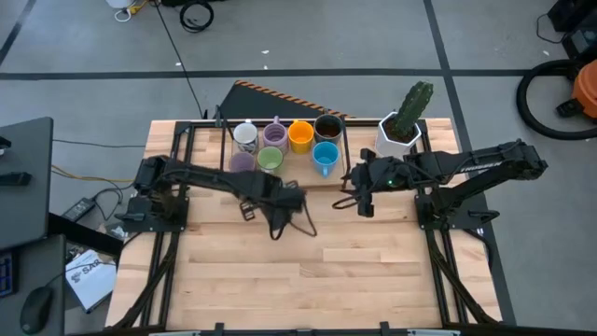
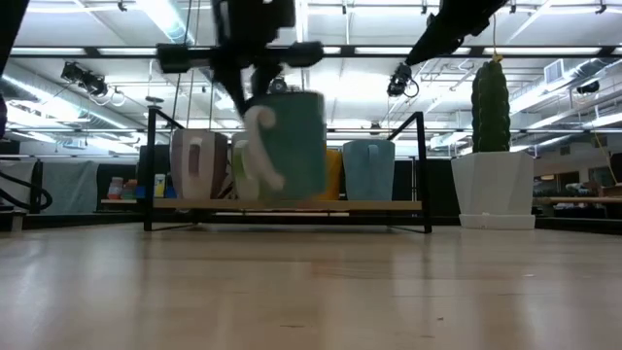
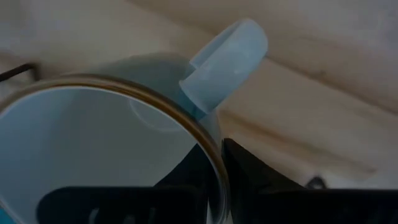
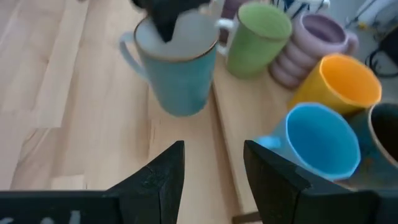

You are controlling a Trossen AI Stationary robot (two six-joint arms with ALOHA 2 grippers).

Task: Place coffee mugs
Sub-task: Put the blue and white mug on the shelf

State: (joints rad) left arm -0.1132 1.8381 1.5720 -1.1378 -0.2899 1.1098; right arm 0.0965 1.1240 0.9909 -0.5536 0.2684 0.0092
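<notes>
Mugs sit crowded on the wooden rack (image 4: 227, 155), and my left gripper (image 4: 168, 15) is clenched on the rim of a pale blue-green mug (image 4: 177, 68), carrying it in the air just in front of the rack, near the green mug (image 4: 258, 40). To land it well, I judge I should keep it level, slide into the free gap beside the green one without knocking neighbours, then lower before letting go. My right gripper (image 4: 214, 171) hangs released in front of the rack, near the blue mug (image 4: 320, 140).
</notes>
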